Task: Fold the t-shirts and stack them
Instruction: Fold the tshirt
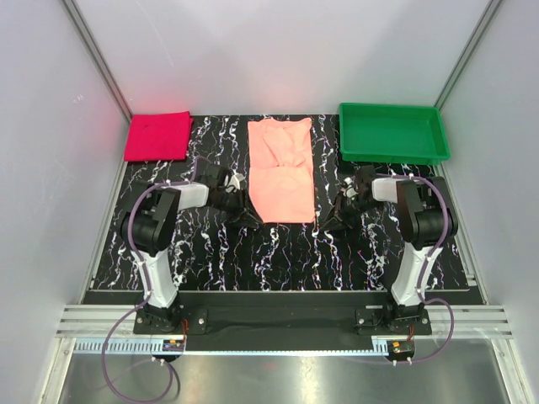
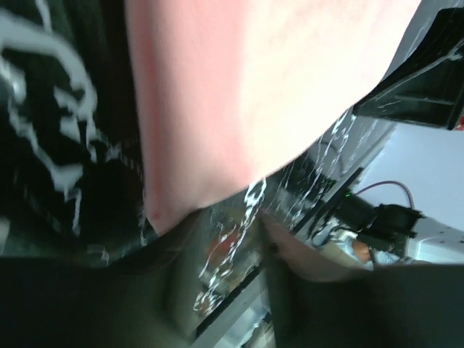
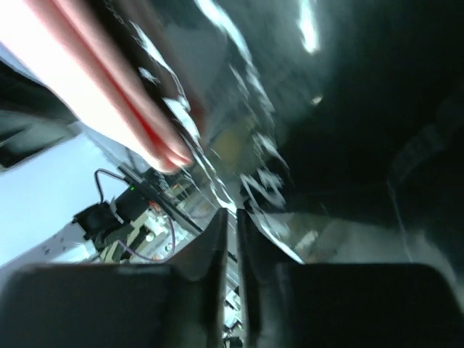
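A salmon t-shirt [image 1: 282, 172], folded into a long strip, lies flat on the middle of the black marbled table. My left gripper [image 1: 242, 215] is low at the strip's near left corner. In the left wrist view its jaws [image 2: 232, 239] stand apart and empty, with the shirt [image 2: 254, 87] just ahead of them. My right gripper [image 1: 332, 219] is low, just right of the strip's near right corner. In the right wrist view its fingers [image 3: 230, 217] are nearly together with nothing between them, and the shirt's folded edge [image 3: 109, 94] lies ahead to the left.
A folded magenta t-shirt [image 1: 157, 135] lies at the back left corner. A green tray [image 1: 392, 132] stands at the back right. White walls close in the table's sides and back.
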`<state>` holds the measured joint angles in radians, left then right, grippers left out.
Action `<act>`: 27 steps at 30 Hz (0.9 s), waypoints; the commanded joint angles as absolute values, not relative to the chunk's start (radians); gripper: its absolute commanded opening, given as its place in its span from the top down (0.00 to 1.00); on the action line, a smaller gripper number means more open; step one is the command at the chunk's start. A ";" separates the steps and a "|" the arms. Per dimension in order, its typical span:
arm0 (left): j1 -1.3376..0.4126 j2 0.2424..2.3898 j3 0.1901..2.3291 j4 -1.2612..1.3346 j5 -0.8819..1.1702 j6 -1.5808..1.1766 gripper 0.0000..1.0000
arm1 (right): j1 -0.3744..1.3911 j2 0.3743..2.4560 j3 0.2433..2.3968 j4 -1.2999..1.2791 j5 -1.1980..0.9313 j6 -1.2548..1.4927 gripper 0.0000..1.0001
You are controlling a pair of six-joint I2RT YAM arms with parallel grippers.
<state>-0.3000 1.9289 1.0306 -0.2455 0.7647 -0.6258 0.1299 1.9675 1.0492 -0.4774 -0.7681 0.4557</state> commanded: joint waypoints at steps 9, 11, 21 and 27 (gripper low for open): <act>-0.298 1.669 1.003 -0.434 0.560 -0.638 0.28 | 0.135 1.900 1.034 -0.473 -0.718 0.532 0.44; -0.296 1.677 0.988 -0.416 0.517 -0.655 0.30 | 0.140 1.925 1.049 -0.440 -0.712 0.566 0.44; -0.298 1.785 0.982 -0.357 0.431 -0.713 0.36 | 0.192 1.977 1.088 -0.411 -0.623 0.623 0.44; -0.298 1.809 0.983 -0.374 0.390 -0.738 0.36 | 0.192 1.997 1.111 -0.417 -0.549 0.637 0.46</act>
<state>-0.2996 1.7695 0.9813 -0.3897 0.4850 -0.7300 0.1871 1.9575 1.0931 -0.4496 -0.7177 0.6472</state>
